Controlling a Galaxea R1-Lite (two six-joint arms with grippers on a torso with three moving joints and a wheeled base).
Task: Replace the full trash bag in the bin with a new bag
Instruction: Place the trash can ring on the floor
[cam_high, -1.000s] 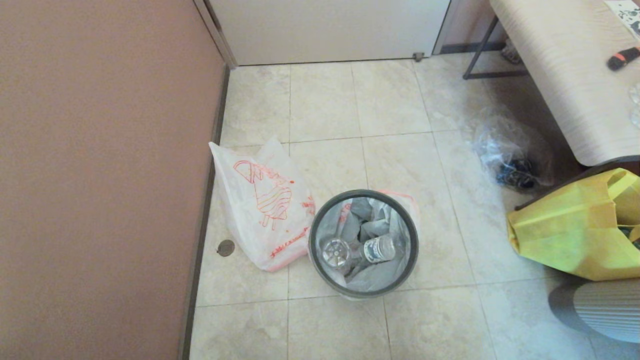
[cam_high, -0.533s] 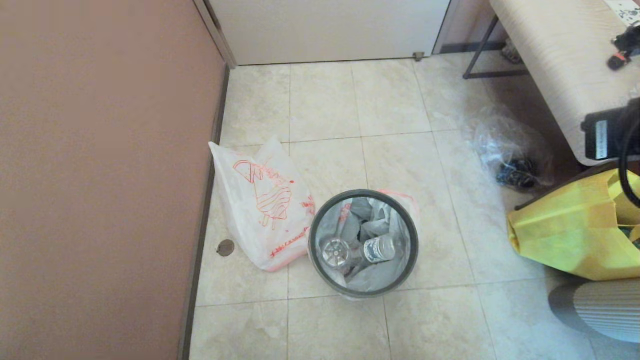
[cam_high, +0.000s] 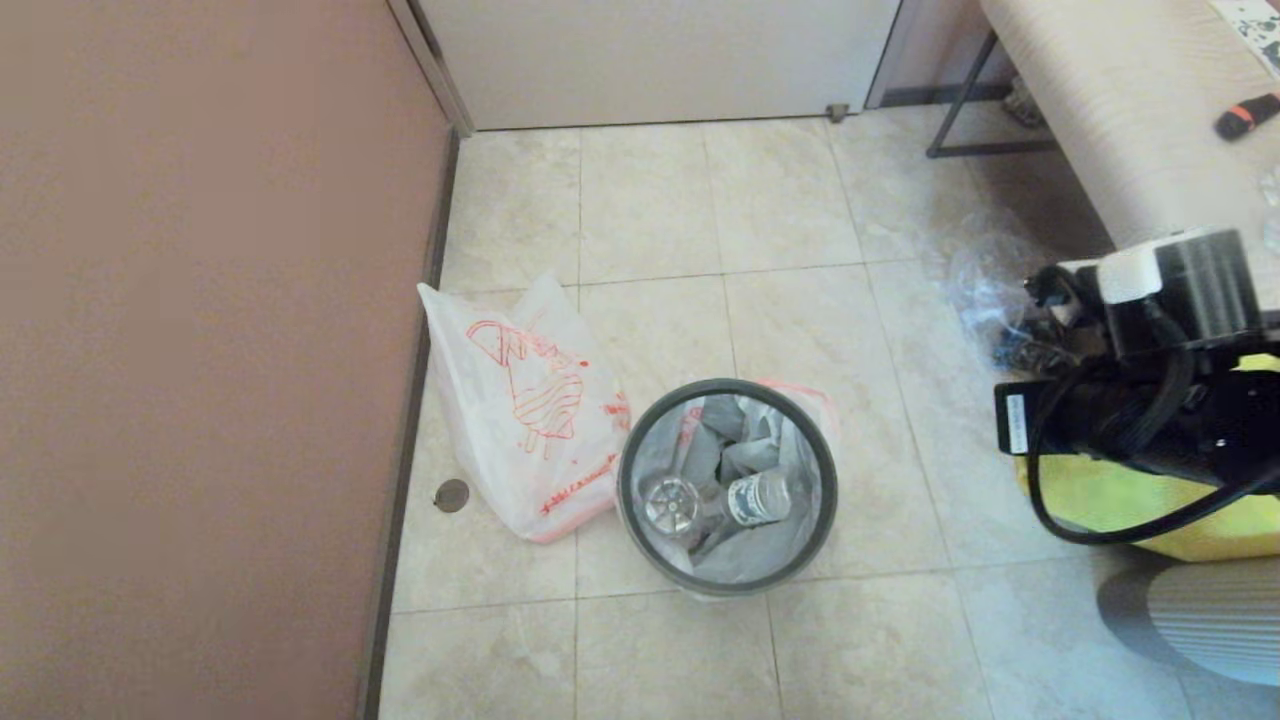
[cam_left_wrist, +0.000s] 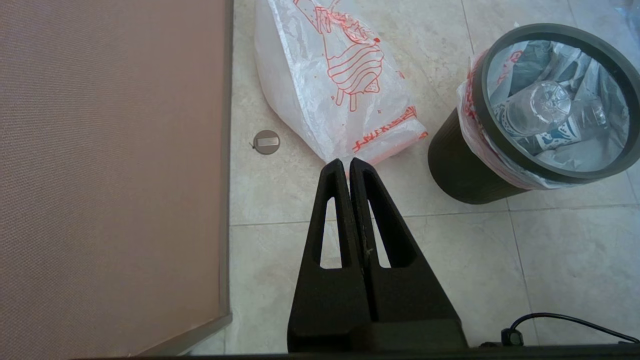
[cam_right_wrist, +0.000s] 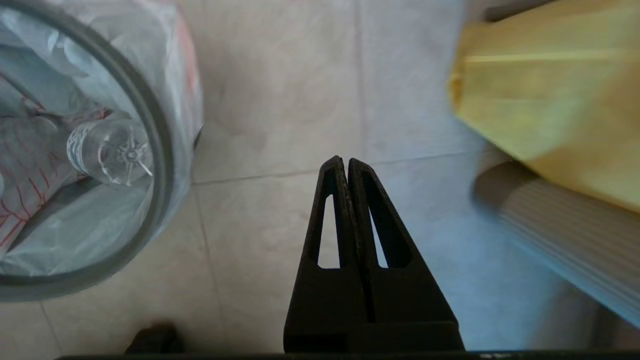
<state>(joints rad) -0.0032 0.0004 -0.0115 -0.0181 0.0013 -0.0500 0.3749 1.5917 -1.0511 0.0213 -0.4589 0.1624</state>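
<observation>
The black bin (cam_high: 626, 480) stands on the tiled floor, lined with the full trash bag (cam_high: 742, 560), whose pink-edged top folds over the rim. Clear bottles (cam_high: 760, 497) lie inside it. The new bag (cam_high: 520, 400), white with an orange-red drawing, lies on the floor just left of the bin. My right arm (cam_high: 1150, 420) hangs to the right of the bin, above the yellow tote. Its gripper (cam_right_wrist: 344, 159) is shut and empty over bare tiles beside the bin (cam_right_wrist: 161, 165). My left gripper (cam_left_wrist: 346, 161) is shut and empty, above the floor near the new bag's (cam_left_wrist: 345, 85) lower corner.
A brown wall (cam_high: 200, 350) bounds the left side. A yellow tote (cam_high: 1120, 500), a clear plastic bag (cam_high: 985, 290) and a grey ribbed object (cam_high: 1200, 610) lie to the right. A table (cam_high: 1100, 100) stands at the back right. A round drain cap (cam_high: 452, 495) sits in the floor.
My right arm has come into the head view from the right and moved left and lower, over the yellow tote. The bin and both bags have not moved.
</observation>
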